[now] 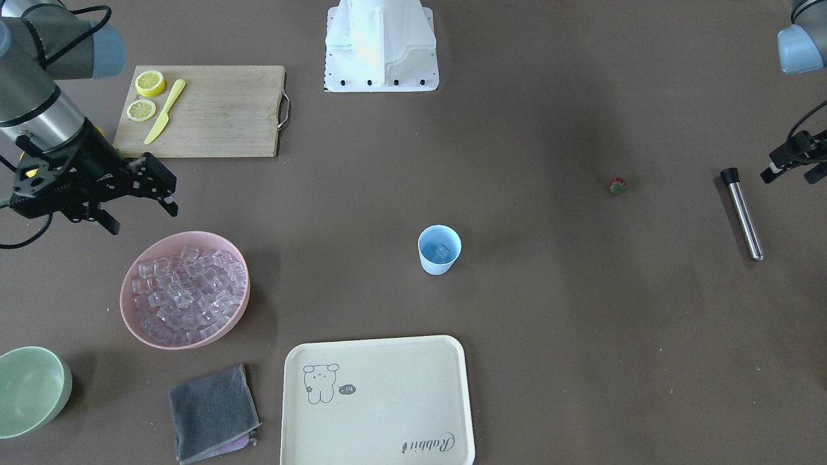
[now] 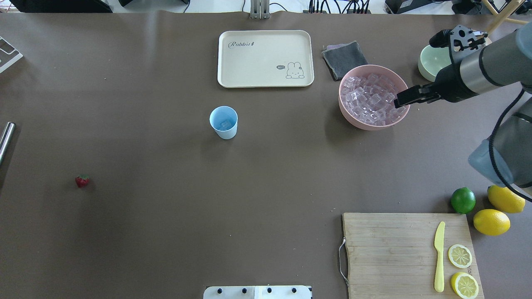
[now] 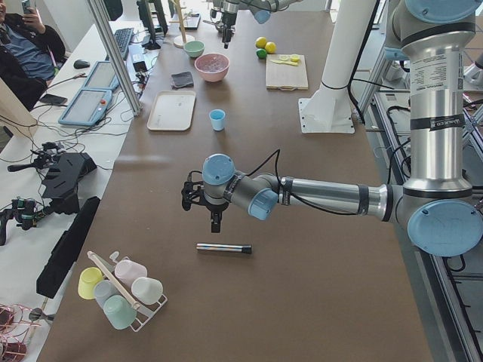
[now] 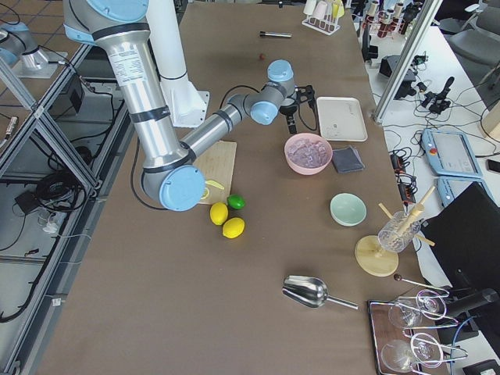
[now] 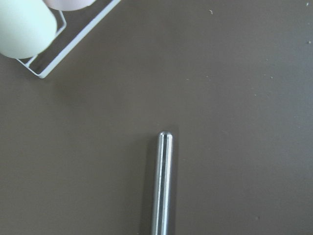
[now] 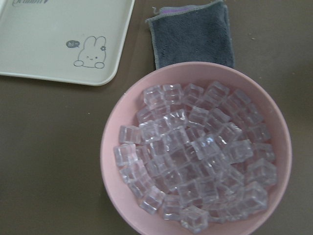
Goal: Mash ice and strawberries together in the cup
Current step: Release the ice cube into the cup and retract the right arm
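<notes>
The light-blue cup (image 1: 438, 265) (image 2: 226, 133) stands mid-table with one ice cube (image 1: 442, 252) inside. The rest of the ice (image 1: 187, 290) (image 6: 195, 156) fills a pink bowl (image 2: 347, 112). The strawberry (image 1: 617, 186) (image 2: 82, 180) lies alone on the table. My right gripper (image 1: 142, 218) (image 2: 405, 99) hovers by the pink bowl's rim, open and empty. My left gripper (image 1: 788, 175) (image 3: 215, 219) hangs above a metal rod with a black cap (image 1: 742, 213) (image 5: 163, 186), with its fingers apart and empty.
A cream tray (image 1: 378, 400) and a grey cloth (image 1: 213, 413) lie at the operators' edge, beside a pale green bowl (image 1: 29, 387). A cutting board (image 2: 407, 253) holds lemon halves and a yellow knife, with lemons and a lime (image 2: 462, 200) nearby. A cup rack (image 3: 121, 290) stands beyond the rod.
</notes>
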You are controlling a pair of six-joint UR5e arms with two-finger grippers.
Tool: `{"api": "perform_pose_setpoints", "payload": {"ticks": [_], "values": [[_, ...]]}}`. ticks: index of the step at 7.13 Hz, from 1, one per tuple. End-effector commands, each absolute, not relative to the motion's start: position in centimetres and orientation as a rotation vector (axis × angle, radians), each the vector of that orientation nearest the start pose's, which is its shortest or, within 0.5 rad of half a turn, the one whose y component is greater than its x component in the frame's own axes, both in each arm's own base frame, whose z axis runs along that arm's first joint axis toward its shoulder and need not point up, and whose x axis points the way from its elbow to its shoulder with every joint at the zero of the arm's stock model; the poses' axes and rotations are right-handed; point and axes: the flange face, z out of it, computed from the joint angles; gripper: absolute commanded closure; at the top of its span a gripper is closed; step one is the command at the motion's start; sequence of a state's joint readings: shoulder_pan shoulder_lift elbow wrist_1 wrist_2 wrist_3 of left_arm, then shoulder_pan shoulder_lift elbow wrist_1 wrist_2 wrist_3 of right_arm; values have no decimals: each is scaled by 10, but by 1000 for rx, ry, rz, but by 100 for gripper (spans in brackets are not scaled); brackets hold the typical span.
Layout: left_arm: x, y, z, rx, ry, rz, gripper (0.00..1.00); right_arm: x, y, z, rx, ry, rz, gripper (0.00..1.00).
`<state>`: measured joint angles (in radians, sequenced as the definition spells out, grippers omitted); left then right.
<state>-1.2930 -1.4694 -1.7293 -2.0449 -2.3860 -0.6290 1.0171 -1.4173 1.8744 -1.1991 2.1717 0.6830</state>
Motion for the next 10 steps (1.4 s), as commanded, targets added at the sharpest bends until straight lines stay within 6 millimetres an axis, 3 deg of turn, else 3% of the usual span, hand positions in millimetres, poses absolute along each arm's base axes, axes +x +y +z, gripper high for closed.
{"api": "perform_pose_setpoints", "payload": {"ticks": [1, 2, 3, 4, 5, 7, 8, 10], "values": [[114, -462, 552, 87, 989, -150, 2, -87, -497, 505, 308, -912, -241, 1], [126, -461, 551, 91, 978, -143, 2, -29, -492, 544, 335, -921, -272, 1], [141, -465, 541, 93, 972, -157, 2, 6, -470, 577, 331, -898, -249, 1], [141, -468, 542, 122, 939, -179, 2, 32, -465, 608, 337, -877, -253, 1], [140, -470, 543, 134, 925, -189, 2, 48, -459, 652, 320, -885, -286, 1], [163, -470, 531, 88, 945, -233, 2, 58, -454, 671, 297, -875, -261, 1], [183, -465, 526, 59, 947, -258, 2, 57, -457, 669, 302, -873, -265, 1], [236, -434, 510, 69, 920, -233, 2, 58, -458, 666, 309, -871, -268, 1]]}}
